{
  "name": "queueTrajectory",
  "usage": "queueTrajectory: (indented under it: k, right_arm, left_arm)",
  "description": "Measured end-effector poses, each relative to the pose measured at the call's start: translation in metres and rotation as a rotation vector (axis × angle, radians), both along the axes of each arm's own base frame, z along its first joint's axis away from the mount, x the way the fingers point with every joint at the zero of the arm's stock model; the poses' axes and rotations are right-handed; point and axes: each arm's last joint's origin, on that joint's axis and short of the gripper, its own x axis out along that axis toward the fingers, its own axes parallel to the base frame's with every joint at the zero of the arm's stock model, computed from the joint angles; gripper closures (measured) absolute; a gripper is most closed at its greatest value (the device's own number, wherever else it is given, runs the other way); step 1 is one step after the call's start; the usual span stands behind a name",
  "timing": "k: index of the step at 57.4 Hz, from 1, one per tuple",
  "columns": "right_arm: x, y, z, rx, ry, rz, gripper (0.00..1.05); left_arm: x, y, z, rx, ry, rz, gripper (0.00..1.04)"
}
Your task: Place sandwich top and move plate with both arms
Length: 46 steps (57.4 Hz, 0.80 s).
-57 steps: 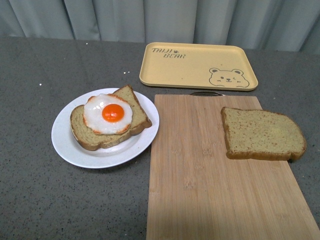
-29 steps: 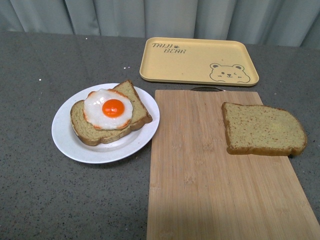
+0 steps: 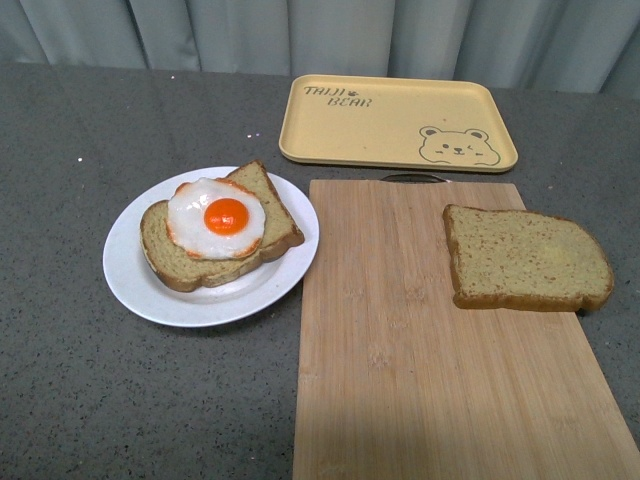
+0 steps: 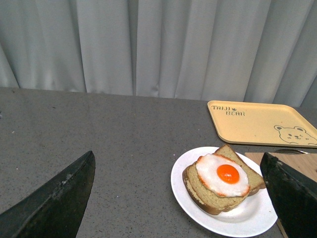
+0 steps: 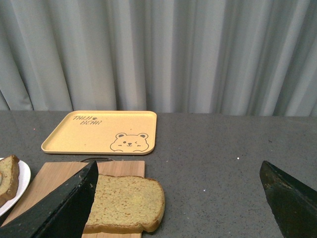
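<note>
- Front view: the sandwich top (image 3: 525,258) lies flat on the right part of a wooden cutting board (image 3: 400,350), near its far right corner, with its rounded edge reaching the board's right side
- Nothing rests on that slice; its upper face is bare and speckled, with a darker crust around it
- The plate (image 3: 130,285) sits on the grey desk (image 3: 100,400) just left of the board, its right rim meeting or slightly overlapping the board's left edge
- On the plate lies another bread slice (image 3: 170,262) with a fried egg (image 3: 216,218) on top, yolk up
- A yellow tray (image 3: 390,125) with a bear drawing lies on the desk behind the board, close to its far edge; grey curtain (image 3: 300,30) hangs behind the desk
- Left wrist view: the left hand (image 4: 177,156) is spread wide, its two black fingers (image 4: 59,198) at either side of the picture, gripping nothing; it is above the desk, with the plate and egg slice ahead between the fingers, nearer one finger
- Right wrist view: the right hand (image 5: 178,163) is likewise spread wide and empty, its fingers (image 5: 287,198) well apart; the sandwich top shows just beside one finger, not touched by it, and the tray lies beyond
</note>
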Motion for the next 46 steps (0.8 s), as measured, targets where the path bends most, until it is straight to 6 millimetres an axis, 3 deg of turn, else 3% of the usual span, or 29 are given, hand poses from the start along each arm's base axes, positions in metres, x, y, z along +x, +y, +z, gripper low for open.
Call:
queueTrajectory:
  k: [46]
  right_arm:
    - [0.0000,0.0000,0.0000,0.000,0.000,0.000,0.09]
  left_arm:
    - [0.0000,0.0000,0.0001,0.000,0.000,0.000,0.07]
